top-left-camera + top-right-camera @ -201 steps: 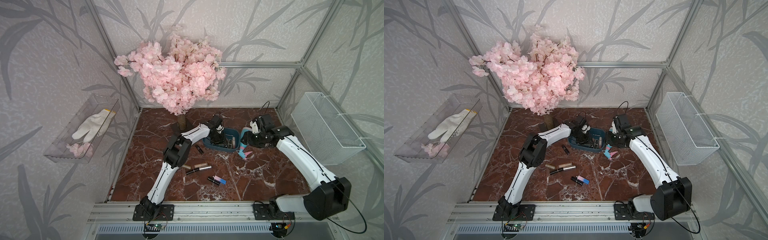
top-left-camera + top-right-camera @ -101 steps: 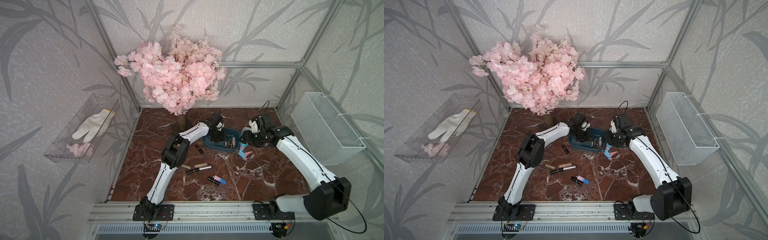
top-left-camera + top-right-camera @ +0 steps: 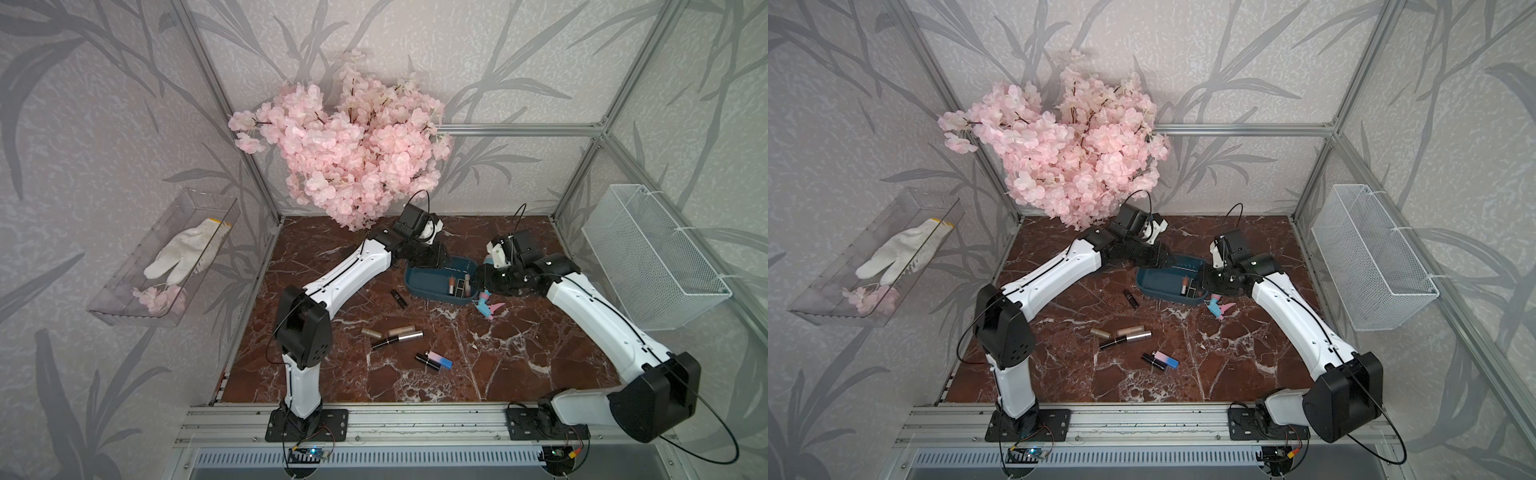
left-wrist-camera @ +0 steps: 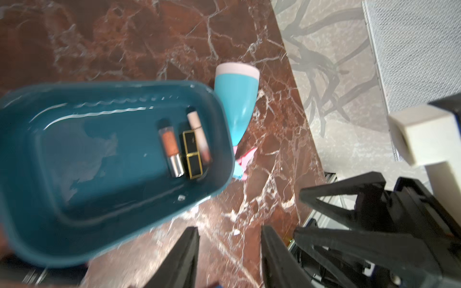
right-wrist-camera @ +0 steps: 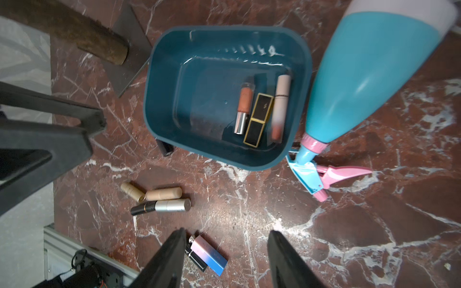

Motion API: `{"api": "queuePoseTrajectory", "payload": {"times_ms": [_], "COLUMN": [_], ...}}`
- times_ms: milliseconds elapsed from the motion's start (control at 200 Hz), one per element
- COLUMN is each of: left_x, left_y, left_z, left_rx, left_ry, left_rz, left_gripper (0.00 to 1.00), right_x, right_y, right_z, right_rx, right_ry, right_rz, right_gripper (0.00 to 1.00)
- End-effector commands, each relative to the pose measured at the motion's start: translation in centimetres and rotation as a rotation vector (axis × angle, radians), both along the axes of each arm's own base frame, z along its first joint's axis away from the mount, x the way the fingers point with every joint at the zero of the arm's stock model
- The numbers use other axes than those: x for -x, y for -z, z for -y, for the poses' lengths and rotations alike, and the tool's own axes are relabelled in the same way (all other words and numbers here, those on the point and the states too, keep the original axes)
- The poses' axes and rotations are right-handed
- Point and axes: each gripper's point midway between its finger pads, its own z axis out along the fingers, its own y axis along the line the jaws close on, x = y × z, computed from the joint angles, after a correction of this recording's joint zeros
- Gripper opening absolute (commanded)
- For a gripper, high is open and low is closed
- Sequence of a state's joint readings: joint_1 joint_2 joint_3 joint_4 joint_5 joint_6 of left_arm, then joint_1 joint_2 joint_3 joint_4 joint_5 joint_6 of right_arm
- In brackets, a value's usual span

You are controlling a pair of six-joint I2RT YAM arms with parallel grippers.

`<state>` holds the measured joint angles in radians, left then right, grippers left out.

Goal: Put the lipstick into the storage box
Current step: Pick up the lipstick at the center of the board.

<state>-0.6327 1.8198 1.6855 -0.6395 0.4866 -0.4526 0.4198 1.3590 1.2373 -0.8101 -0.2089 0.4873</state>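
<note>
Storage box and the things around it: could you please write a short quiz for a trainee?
1. How many lipsticks lie inside the storage box?
2. True or false: the spray bottle stands upright inside the box.
3. What does the right gripper hold? A) a pink-blue lipstick B) nothing C) the spray bottle

Key: 1) three; 2) false, it lies on its side beside the box; 3) B

Grey wallpaper with a pale leaf print on every side I can see, behind aluminium frame posts. Floor slab: red-brown marble, white veins. Pink blossom tree at the back. Clear tray on the left wall, white mesh basket on the right. Light soft, even.
</note>
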Motion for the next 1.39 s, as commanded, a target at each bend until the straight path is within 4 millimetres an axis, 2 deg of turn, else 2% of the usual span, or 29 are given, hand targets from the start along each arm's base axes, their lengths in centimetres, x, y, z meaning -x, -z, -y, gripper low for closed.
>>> {"api": "queuePoseTrajectory", "payload": {"times_ms": [0,185,295,480,655,835,940,1170,1285,1389], "left_x": [2.7,7.3,10.2,13.6,15.8,17.4,17.4,17.1,17.0,16.9], "left_y": [2.0,4.1,5.3,6.4,7.0,7.2,7.2,7.3,7.4,7.5], "left_z": [-3.5,-8.6,-10.6,-12.9,-13.5,-13.6,-13.6,-13.0,-13.1,-13.2], "left_rx": [-0.118,-0.227,-0.250,-0.250,-0.190,-0.136,-0.136,-0.139,-0.145,-0.151], "left_ry": [-0.003,0.010,0.046,0.092,0.157,0.200,0.202,0.230,0.226,0.222], "left_rz": [-0.008,0.025,0.035,0.072,0.153,0.192,0.205,0.200,0.204,0.209], "left_gripper": [0.46,0.51,0.53,0.56,0.64,0.74,0.76,0.76,0.76,0.76], "right_x": [1.3,6.3,9.5,12.7,14.9,16.4,16.9,16.2,15.6,15.9], "right_y": [0.3,2.5,4.4,6.7,8.9,11.4,12.2,12.5,13.0,13.7], "right_z": [-2.1,-6.3,-7.8,-8.4,-8.1,-7.4,-7.4,-8.1,-7.6,-7.3], "right_rx": [0.043,0.058,0.069,0.063,0.091,0.244,0.310,0.415,0.498,0.509], "right_ry": [-0.110,-0.386,-0.530,-0.631,-0.717,-0.861,-0.934,-1.053,-1.126,-1.195], "right_rz": [0.023,0.006,-0.001,-0.015,-0.047,-0.101,-0.137,-0.110,-0.095,-0.076], "right_gripper": [0.57,0.58,0.58,0.58,0.59,0.59,0.59,0.59,0.59,0.59]}}
